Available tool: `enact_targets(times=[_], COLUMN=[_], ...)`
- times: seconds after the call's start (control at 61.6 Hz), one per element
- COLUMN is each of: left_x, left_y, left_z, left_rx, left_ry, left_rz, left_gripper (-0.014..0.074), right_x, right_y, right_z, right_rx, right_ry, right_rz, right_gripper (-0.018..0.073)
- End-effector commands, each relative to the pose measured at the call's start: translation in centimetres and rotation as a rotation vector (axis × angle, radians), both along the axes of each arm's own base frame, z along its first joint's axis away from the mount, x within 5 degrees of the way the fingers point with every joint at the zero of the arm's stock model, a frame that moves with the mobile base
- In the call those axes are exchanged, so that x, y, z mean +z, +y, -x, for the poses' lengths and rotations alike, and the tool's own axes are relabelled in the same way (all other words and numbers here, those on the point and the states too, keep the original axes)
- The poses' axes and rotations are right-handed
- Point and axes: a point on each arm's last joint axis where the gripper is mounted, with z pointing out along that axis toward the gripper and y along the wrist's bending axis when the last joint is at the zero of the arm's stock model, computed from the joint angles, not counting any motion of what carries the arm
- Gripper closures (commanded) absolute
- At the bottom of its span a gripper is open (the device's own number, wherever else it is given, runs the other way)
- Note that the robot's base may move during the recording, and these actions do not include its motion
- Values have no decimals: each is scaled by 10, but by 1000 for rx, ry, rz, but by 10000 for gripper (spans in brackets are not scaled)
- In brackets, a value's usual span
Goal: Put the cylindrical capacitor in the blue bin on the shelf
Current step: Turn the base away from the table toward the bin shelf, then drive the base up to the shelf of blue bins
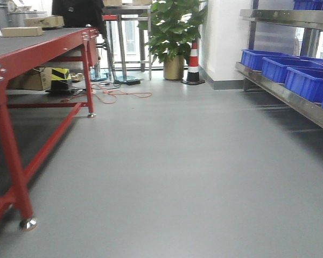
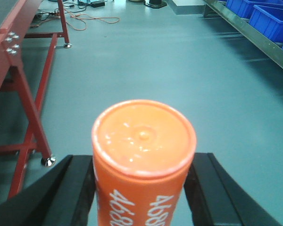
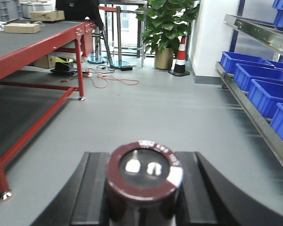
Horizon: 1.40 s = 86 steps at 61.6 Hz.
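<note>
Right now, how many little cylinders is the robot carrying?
2. An orange cylinder is gripped between the left fingers. A dark maroon cylinder is gripped between the right fingers. No others show in any view.

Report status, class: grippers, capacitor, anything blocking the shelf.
Right gripper shut on cylindrical capacitor. Left gripper shut on orange cylinder. Shelf and blue bins to the right; nothing seen blocking.
</note>
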Motion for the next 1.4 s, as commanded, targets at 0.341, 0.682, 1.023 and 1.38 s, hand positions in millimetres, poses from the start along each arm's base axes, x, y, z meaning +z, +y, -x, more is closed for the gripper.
enact_targets(times=[0.341,0.682,1.023,1.38], left_x=[2,2,2,2], left_y=[-1,-1,-1,-1], left_z=[0,0,0,0], left_rx=[-5,-5,-5,-5], left_ry=[-22,-22,-22,-22], left_rz=[9,9,9,9], left_gripper=[707,707,707,707], right_x=[3,3,3,3], right_y=[0,0,0,0], right_z=[0,0,0,0], right_rx=[-3,-3,-3,-3], right_ry=[-34,-34,-34,-34], right_rz=[1,1,1,1], right_gripper=[722,722,722,722])
